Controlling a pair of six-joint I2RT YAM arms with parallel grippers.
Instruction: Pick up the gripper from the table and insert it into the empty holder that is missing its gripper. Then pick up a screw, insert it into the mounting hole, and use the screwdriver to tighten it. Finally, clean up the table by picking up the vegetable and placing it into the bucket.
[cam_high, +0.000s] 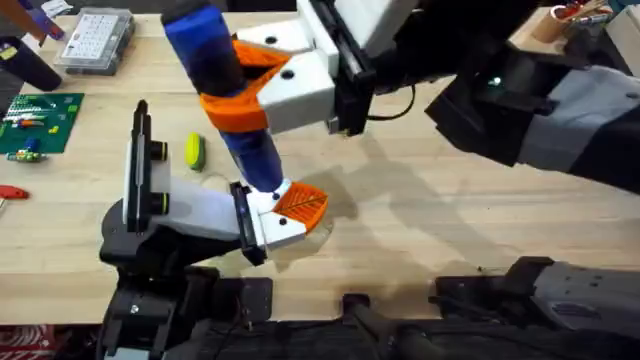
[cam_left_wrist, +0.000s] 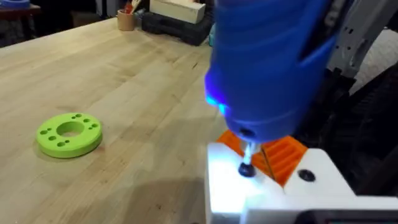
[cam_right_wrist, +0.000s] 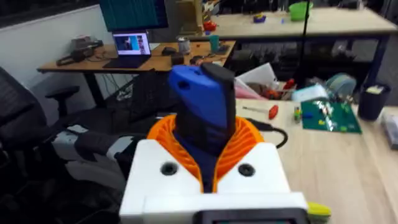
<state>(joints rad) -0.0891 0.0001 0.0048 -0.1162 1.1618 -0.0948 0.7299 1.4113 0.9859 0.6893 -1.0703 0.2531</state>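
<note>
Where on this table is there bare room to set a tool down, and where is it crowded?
Bare wood lies to the right of the orange finger, out to the table edge, and between the parts box and the yellow-green vegetable. It is crowded around the holder, where the right gripper holds the blue screwdriver upright.

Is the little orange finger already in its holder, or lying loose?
In: the gripper sits at the holder end, with the screwdriver tip on its base.
</note>
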